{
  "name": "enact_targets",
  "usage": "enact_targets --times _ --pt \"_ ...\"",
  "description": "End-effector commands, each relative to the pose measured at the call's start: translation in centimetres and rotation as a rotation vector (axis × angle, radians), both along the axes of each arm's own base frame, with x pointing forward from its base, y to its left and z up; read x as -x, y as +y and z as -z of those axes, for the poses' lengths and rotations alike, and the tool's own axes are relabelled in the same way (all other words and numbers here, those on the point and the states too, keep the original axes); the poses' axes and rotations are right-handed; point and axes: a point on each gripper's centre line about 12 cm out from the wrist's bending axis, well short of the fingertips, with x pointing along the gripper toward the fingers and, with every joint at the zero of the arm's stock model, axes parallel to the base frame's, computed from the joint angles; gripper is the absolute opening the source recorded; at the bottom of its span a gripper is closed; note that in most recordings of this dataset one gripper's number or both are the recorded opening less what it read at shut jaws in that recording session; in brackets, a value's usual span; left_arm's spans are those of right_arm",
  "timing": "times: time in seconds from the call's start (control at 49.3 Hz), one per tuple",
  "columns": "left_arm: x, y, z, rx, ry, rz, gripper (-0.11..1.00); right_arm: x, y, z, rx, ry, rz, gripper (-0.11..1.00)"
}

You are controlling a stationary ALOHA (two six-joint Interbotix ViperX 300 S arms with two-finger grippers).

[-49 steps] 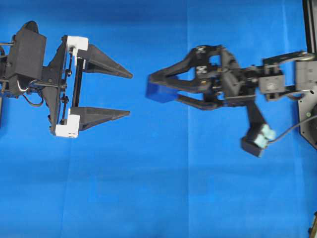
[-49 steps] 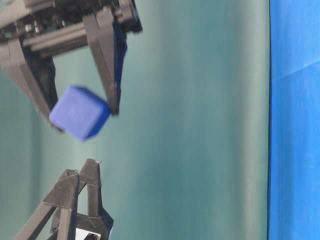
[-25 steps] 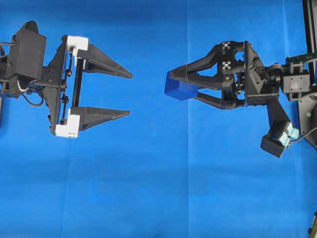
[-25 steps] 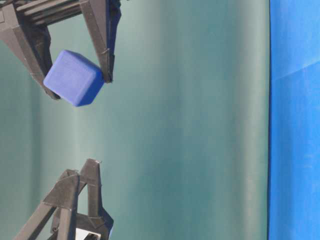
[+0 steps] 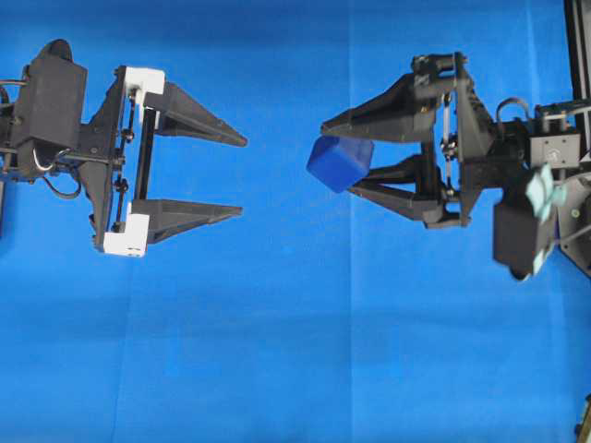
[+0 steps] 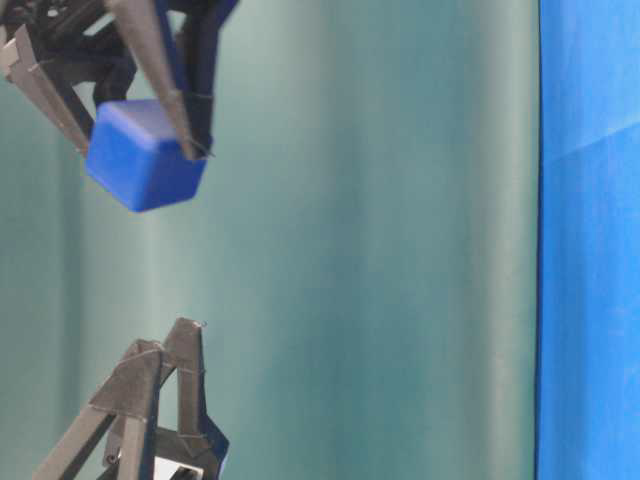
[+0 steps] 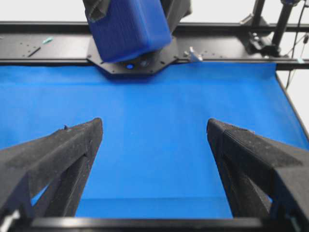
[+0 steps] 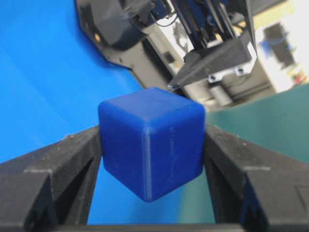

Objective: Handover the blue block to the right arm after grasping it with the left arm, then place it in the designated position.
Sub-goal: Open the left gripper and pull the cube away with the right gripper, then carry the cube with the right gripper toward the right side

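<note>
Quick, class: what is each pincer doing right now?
Left pincer: open, holding nothing.
Right pincer: shut on the blue block.

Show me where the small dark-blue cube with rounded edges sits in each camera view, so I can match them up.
Overhead: the dark-blue cube is right of centre, between the right gripper fingertips.
Table-level: cube at upper left, pinched between black fingers.
Left wrist: cube at top centre, above the open left gripper.
Right wrist: cube at centre, clamped between both fingers.
Shared landmark: the bright blue cloth.
</note>
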Motion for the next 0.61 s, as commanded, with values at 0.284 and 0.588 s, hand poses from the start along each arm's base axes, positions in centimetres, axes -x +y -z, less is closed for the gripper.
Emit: enact_targets --times 0.284,0.588 --pt "0.01 -0.01 -0.97 -0.009 -0.025 0.002 0.93 1.18 0.21 -1.39 -0.534 0.009 0.110 0.55" --pt "-0.04 0.04 -1.00 -0.011 -0.027 0.000 0.93 1.35 0.09 -1.17 -0.592 0.035 0.147 0.55"
